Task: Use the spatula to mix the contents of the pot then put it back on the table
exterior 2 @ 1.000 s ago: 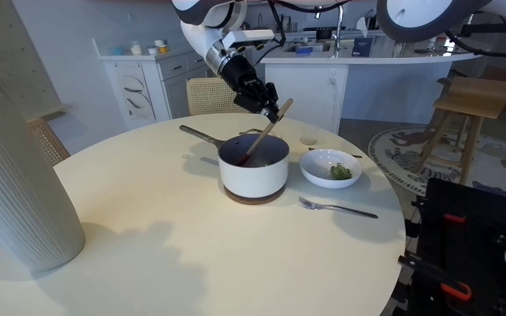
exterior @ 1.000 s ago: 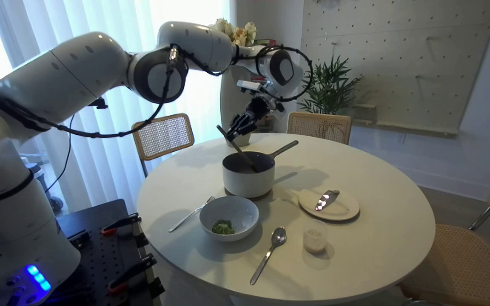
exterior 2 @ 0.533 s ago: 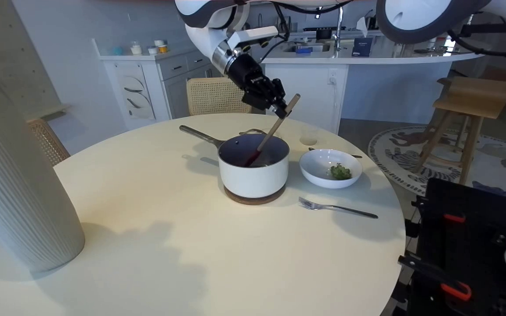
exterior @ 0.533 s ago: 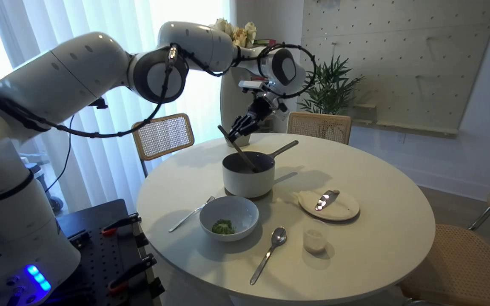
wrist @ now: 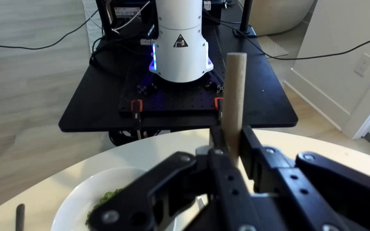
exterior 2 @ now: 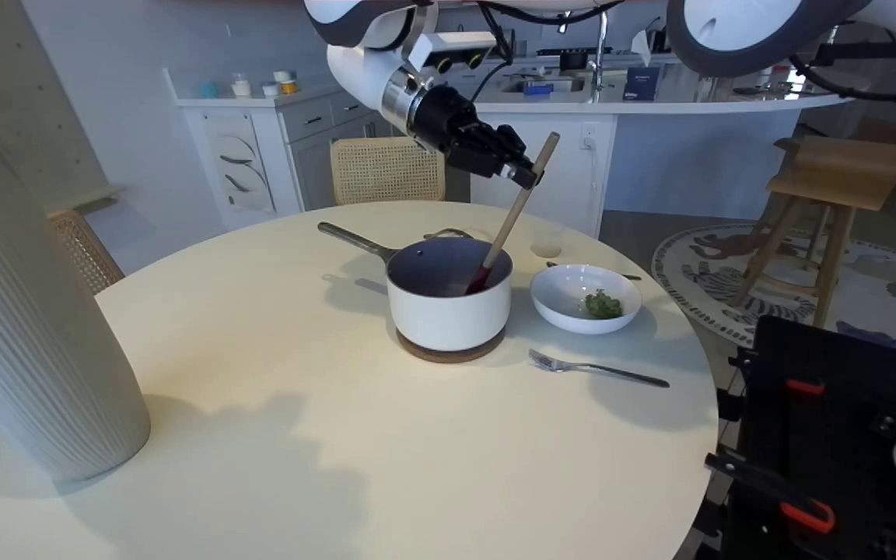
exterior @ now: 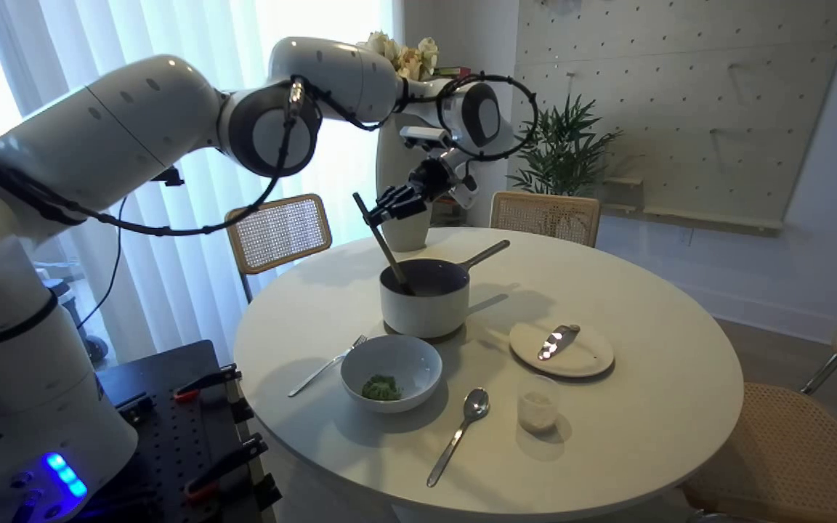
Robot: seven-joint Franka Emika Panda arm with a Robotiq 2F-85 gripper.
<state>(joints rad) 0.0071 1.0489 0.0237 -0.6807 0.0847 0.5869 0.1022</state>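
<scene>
In an exterior view, the arm [exterior: 150,131] is raised from its base [exterior: 41,407] at the left, its links bent midway and stretched rightward above the table [exterior: 644,432]; at the right end the wrist [exterior: 480,120] is folded back, so that the pincer [wrist: 232,138] is slanted down and leftward, higher than the pot [exterior 2: 448,319]. In an exterior view, the pot's grey stick handle is pointed left, and its body, white outside and dark within, is set upright on a round brown mat [exterior 2: 452,355]. The spatula [exterior 2: 516,208] is held at a slant with its dark red end inside the pot, close to the right-hand wall, and its pale wooden handle is tilted up and to the right. Whether the pot's floor is touched by that end cannot be told. Just to the right of the pot, a white bowl [exterior 2: 572,320] with green food [exterior 2: 602,304] and a fork [exterior 2: 603,372] are seen. In the wrist view, the spatula's handle is flanked left and right by black fingertips [wrist: 216,136]; the pincer is clamped on it below its upper end, the tips being parted only by the handle's thickness, and a length of wood is left projecting above them.
</scene>
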